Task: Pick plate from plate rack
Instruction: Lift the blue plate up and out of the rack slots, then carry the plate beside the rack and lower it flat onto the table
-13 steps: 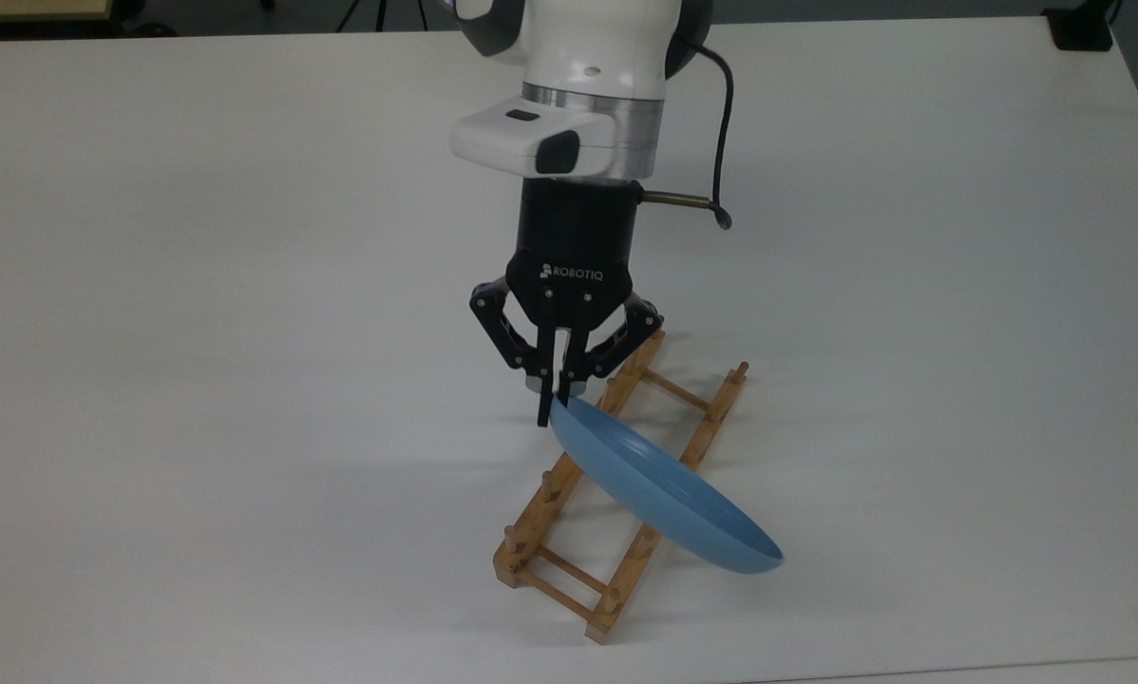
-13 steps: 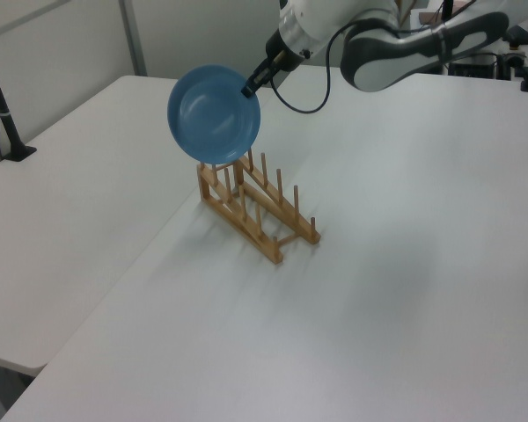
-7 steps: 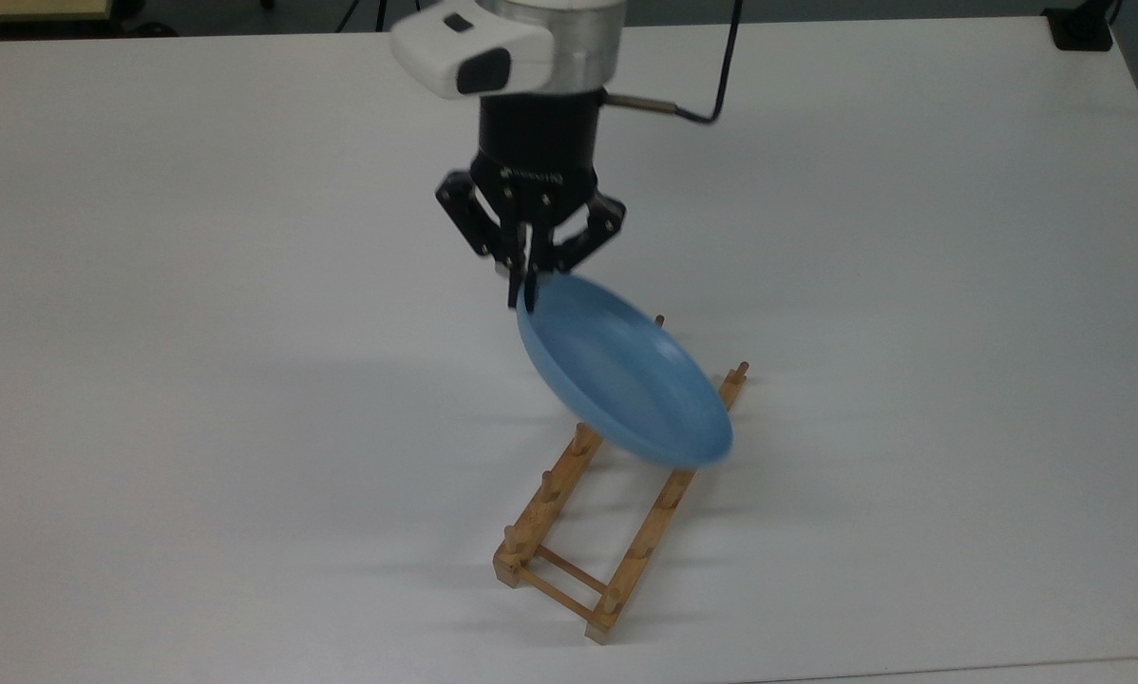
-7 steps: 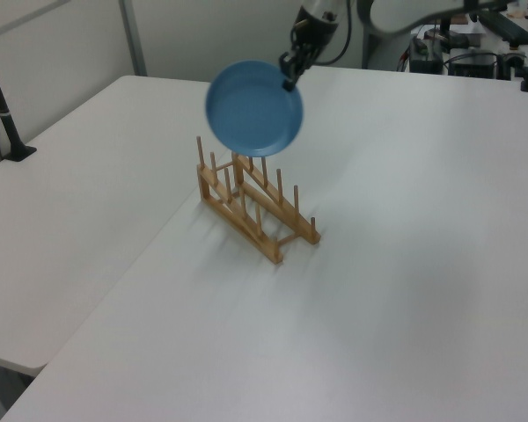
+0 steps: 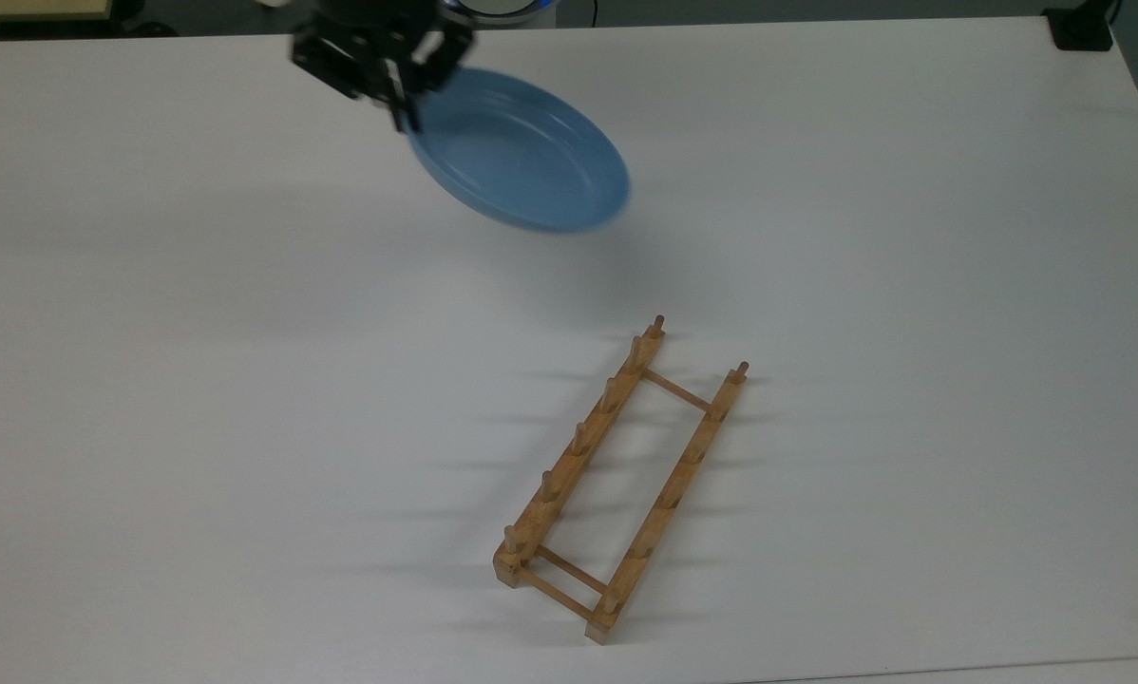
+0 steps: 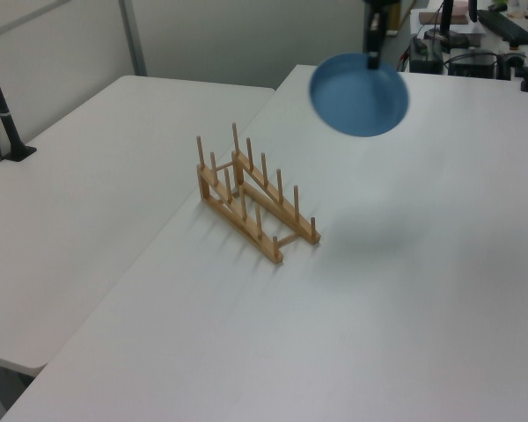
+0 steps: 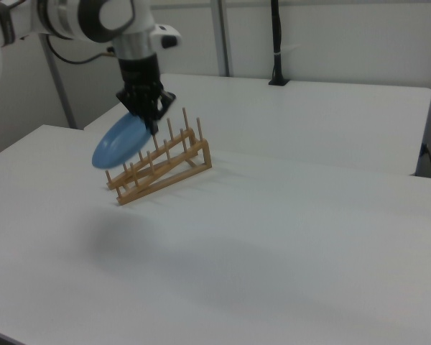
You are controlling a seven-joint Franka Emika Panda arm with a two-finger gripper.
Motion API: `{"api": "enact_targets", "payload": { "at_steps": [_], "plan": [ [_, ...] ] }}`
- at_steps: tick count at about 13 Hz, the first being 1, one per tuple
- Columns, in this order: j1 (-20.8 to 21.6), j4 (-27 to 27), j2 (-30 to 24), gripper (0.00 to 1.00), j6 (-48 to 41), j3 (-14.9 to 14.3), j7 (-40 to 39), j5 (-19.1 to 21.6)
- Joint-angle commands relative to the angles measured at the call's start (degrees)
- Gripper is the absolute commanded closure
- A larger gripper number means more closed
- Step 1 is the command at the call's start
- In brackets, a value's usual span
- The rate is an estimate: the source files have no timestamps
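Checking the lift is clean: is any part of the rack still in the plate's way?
Nothing visible is. The pincer holds the plate by its rim, in the air, well apart from the plate rack, whose pegs stand bare.

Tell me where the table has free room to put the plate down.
The table is bare on both sides of the rack in the top view. The plate, held in the gripper, hangs above bare table too. Nowhere is crowded.
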Motion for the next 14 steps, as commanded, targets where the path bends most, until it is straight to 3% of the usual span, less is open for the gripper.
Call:
{"api": "enact_targets", "payload": {
  "at_steps": [1,3,6,9,14],
  "plan": [
    [-5.55,-8.43,-1.93,1.0,-0.46,-0.13,-11.26,1.95],
    [-7.66,-12.83,-0.97,1.0,2.51,-0.13,-14.0,2.04],
    [-8.99,-22.67,0.43,1.0,15.69,-0.13,-14.63,2.39],
    [-8.9,-23.4,5.09,1.0,19.32,-0.13,-14.36,2.47],
    [-8.9,-23.4,8.0,1.0,19.32,-0.22,-14.19,1.95]
  ]
}}
